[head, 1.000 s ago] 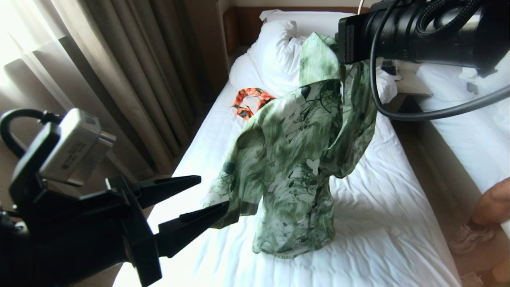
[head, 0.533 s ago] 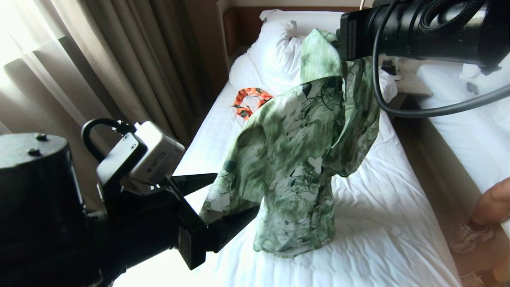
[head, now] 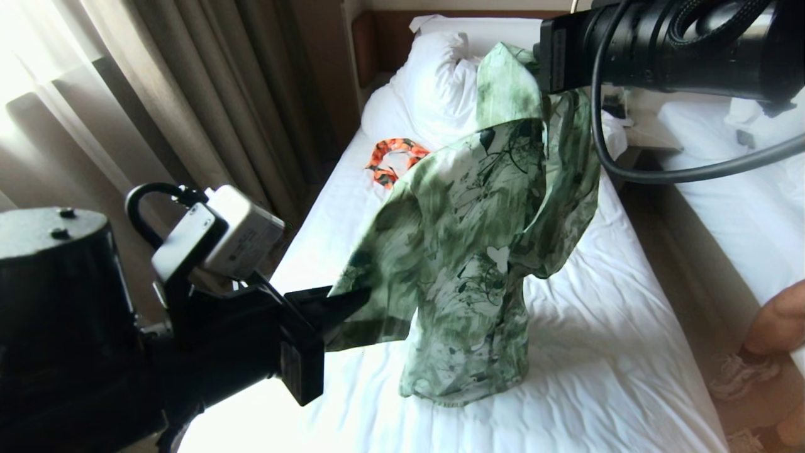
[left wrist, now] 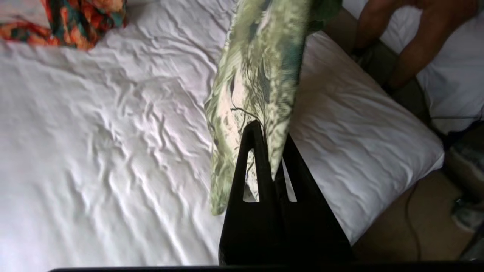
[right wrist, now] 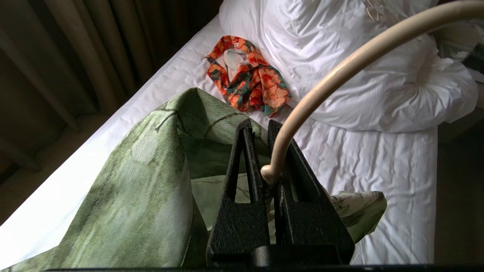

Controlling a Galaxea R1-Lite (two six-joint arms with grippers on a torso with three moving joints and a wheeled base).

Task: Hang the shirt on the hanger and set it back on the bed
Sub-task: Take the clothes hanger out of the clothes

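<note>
1. No containers around, just the shirt [head: 465, 251] hanging in the air over the bed [head: 597, 352].
2. Left gripper [left wrist: 269, 151] was pinched tight on the shirt's sleeve edge.
3. Right gripper [right wrist: 264, 151] was up high, clamped on the hanger [right wrist: 340, 71] under the collar.
4. Wrinkled white sheet, pillows [head: 440, 82] at the headboard, an orange flowery garment [head: 393, 157] near them, brown curtains [head: 207, 113] alongside.

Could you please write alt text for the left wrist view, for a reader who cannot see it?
The left gripper is shut on a hanging fold of the green floral shirt, above the bed with its wrinkled white sheet. An orange patterned garment lies on the sheet farther off, and a person's bare legs show beyond the bed's edge.
</note>
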